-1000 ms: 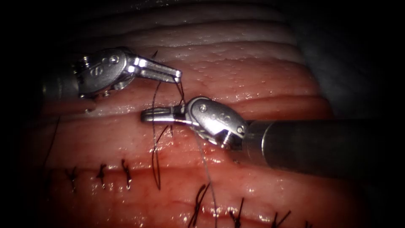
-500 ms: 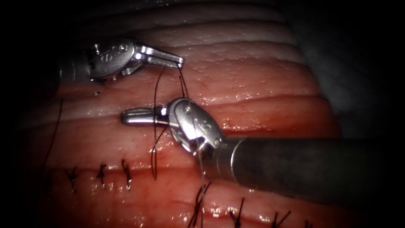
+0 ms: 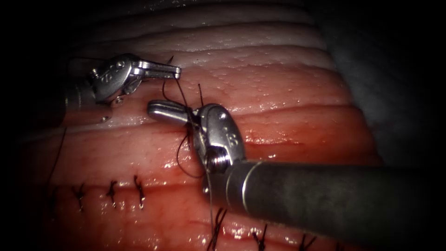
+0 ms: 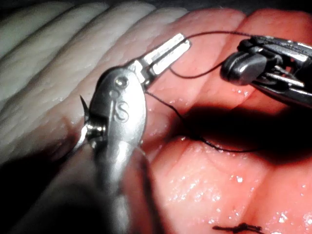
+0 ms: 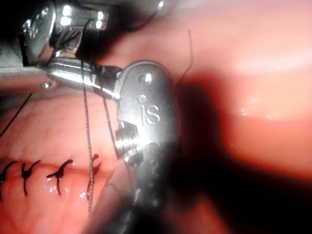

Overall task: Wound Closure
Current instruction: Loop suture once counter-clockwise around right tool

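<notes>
left tool (image 3: 174,71) closed, right tool (image 3: 160,109) closed

Two slim needle drivers in bright polished steel. Left tool (image 3: 174,71): rounded wrist housing, small screw heads along its side, stamped characters on the flank, narrow flat-sided jaws, dark shaft behind. Right tool (image 3: 160,109): same domed housing, engraved letters reading like "iS" in the right wrist view (image 5: 73,73), a round pin above them, a threaded hex fitting below, blunt smooth jaws, then a thick dark grey tubular shaft (image 3: 325,195) with a paler metal collar.
</notes>
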Controlling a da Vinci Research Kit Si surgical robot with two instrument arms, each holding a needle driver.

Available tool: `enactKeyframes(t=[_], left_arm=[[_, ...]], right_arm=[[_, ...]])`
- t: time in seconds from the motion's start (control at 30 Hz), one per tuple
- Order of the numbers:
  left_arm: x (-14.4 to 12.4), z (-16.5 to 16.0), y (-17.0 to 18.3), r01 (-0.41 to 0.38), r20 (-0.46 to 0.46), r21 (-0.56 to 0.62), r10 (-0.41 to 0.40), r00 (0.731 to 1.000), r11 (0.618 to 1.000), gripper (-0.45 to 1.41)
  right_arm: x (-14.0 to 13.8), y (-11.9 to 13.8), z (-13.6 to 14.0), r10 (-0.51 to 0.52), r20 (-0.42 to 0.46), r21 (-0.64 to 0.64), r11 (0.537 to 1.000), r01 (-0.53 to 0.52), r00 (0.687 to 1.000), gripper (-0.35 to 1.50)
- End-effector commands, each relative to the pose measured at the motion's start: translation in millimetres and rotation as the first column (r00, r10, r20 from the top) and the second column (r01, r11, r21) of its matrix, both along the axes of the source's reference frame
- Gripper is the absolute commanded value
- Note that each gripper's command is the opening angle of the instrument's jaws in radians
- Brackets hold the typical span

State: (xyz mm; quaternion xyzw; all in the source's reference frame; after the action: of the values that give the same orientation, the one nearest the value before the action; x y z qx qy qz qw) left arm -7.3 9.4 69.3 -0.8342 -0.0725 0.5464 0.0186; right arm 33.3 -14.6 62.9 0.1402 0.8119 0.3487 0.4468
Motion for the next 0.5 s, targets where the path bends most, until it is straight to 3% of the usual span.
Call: enactKeyframes(t=[0.03, 0.2, 0.5], left_arm=[[-0.1, 0.3, 0.0, 0.0, 0.01, 0.004, 0.0, 1.0, 1.0, -0.45], [1.4, -0.1, -1.5, 0.005, 0.069, 0.02, -0.006, 0.998, 1.0, -0.45], [0.8, 0.4, -4.6, -0.013, 0.049, 0.018, 0.012, 0.999, 1.0, -0.45]], right_arm=[[0.0, 0.2, 0.8, -0.007, 0.001, -0.005, 1.0, 0.007, 1.0, -0.35], [-1.6, 0.9, 1.6, -0.017, 0.008, -0.012, 1.0, 0.017, 1.0, -0.35], [-1.4, 1.1, 1.6, 0.022, 0.052, 0.048, 0.999, -0.024, 0.998, -0.35]])
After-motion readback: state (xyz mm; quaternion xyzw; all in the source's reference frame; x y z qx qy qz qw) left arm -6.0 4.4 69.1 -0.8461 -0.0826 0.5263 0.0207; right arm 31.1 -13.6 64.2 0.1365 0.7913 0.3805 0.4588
